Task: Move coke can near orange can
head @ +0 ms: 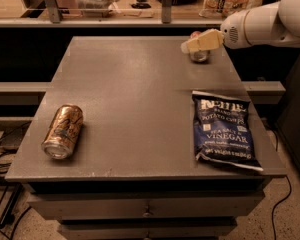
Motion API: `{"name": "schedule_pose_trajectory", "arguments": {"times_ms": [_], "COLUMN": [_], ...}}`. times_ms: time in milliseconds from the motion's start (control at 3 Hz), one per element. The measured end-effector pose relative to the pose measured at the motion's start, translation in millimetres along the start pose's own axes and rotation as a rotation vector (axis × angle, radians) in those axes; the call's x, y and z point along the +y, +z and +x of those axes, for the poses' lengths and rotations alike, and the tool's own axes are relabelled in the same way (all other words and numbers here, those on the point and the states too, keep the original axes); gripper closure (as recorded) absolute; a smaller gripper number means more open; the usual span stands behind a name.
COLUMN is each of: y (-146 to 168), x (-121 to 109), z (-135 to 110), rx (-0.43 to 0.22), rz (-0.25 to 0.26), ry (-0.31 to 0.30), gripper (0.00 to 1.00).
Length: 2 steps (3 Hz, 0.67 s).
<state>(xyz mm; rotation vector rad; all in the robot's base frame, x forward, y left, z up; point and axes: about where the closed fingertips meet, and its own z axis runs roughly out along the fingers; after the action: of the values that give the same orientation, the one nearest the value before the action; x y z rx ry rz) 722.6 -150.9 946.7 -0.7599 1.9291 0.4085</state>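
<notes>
The coke can, small and red with a silver end, lies on its side at the far right of the grey table; only its lower part and a bit of red top show. My gripper reaches in from the right on a white arm and sits right over and in front of the can, covering most of it. The orange can, copper coloured with dark markings, lies on its side near the table's front left edge, far from the gripper and the coke can.
A blue Kettle chips bag lies flat at the front right of the table. A counter with containers runs behind the table. Drawers are below the front edge. Cables lie on the floor at left.
</notes>
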Motion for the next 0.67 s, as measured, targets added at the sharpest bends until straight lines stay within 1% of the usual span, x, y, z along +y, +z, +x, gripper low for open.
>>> {"name": "schedule_pose_trajectory", "arguments": {"times_ms": [333,667], "y": [8,28], "x": [-5,-19], "z": [6,13], "rx": [-0.010,-0.022], "rz": [0.021,0.064], "ry": [0.029,0.034], "gripper": [0.00,0.00]}}
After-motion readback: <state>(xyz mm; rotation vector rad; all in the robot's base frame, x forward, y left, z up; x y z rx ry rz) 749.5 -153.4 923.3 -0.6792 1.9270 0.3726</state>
